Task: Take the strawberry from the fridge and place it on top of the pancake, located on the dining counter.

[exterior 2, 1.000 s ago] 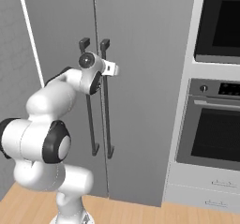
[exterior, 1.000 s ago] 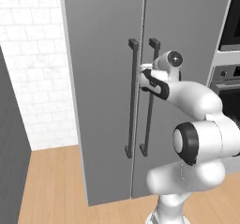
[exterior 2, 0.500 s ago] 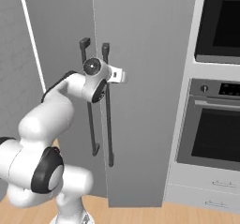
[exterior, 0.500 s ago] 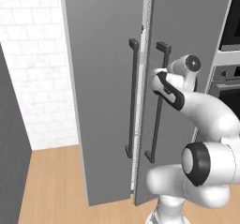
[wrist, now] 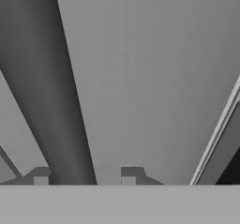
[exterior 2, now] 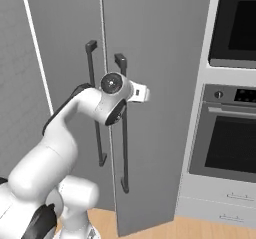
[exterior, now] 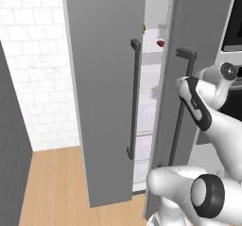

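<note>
The two-finger gripper [wrist: 86, 176] stands with its jaws slightly parted around the long dark vertical bar handle [wrist: 56, 101] of the right-hand door. In the hand view the bar runs down between the two small dark fingertips [wrist: 131, 174]. One tip sits right at the bar's edge, while a strip of grey door face shows between the bar and the other tip. So the jaws straddle the handle rather than clamp it.

From the right base view, the white hand sits against the upper part of that handle [exterior 2: 123, 133]. The arm bends back from there to the base.

The tall matte grey two-door fridge [exterior: 104, 78] has this door swung partly outward. A narrow gap between the doors shows white shelves [exterior: 153, 52] inside. The tiny bright red strawberry [exterior: 161, 43] sits on an upper shelf, deep in that gap and near the edge of the door at the gripper. It is well above the hand and apart from it.

By its look, the fruit should be very light, soft and easily bruised. Its rounded skin could roll or squirt out under a hard pinch. The best hold is probably across its widest middle, with the fingers level on either side and closing gently, only until it stops shifting.

The opening looks tight for the hand, so the door likely wants to swing wider first. A careless approach could nudge the berry back along the shelf.
</note>
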Motion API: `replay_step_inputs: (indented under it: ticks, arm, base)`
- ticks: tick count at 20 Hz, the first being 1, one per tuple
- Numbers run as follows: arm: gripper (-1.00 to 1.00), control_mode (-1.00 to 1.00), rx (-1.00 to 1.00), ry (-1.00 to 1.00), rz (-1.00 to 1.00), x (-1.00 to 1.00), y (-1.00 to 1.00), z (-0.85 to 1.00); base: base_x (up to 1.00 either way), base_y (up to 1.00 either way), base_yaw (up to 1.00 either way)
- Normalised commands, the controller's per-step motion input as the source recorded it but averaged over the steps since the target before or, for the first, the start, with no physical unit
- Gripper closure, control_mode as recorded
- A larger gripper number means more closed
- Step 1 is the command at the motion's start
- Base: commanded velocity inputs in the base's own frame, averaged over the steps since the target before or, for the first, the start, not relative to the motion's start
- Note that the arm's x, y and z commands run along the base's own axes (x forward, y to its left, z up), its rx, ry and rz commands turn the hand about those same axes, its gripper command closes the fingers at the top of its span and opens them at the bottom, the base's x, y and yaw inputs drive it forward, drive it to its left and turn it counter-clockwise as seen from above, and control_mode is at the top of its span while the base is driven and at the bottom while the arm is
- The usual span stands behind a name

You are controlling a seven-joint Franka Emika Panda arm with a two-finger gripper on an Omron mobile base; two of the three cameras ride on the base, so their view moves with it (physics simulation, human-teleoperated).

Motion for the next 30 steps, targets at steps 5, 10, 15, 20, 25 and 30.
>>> replay_step_inputs:
  ticks: [5, 10, 15, 20, 25, 30]
  arm:
    - [1.00, -1.00, 0.00, 0.06, -0.06, -0.54, -1.00, -0.26]
    - [1.00, -1.00, 0.03, 0.04, -0.04, -0.28, -1.00, -0.10]
    - [1.00, -1.00, 0.07, 0.04, -0.10, -0.38, -1.00, 0.00]
    - [-1.00, -1.00, 0.06, 0.02, -0.24, -0.76, -0.84, 0.02]
    - [-1.00, -1.00, -0.03, 0.15, -0.17, -0.94, 0.13, 0.01]
    - [-1.00, -1.00, -0.33, 0.13, -0.05, -0.87, 0.93, 0.04]
  base:
    - [0.00, 0.00, 0.00]
    - [0.00, 0.00, 0.00]
    - [0.00, 0.00, 0.00]
    - [0.00, 0.00, 0.00]
    - [0.00, 0.00, 0.00]
    - [0.00, 0.00, 0.00]
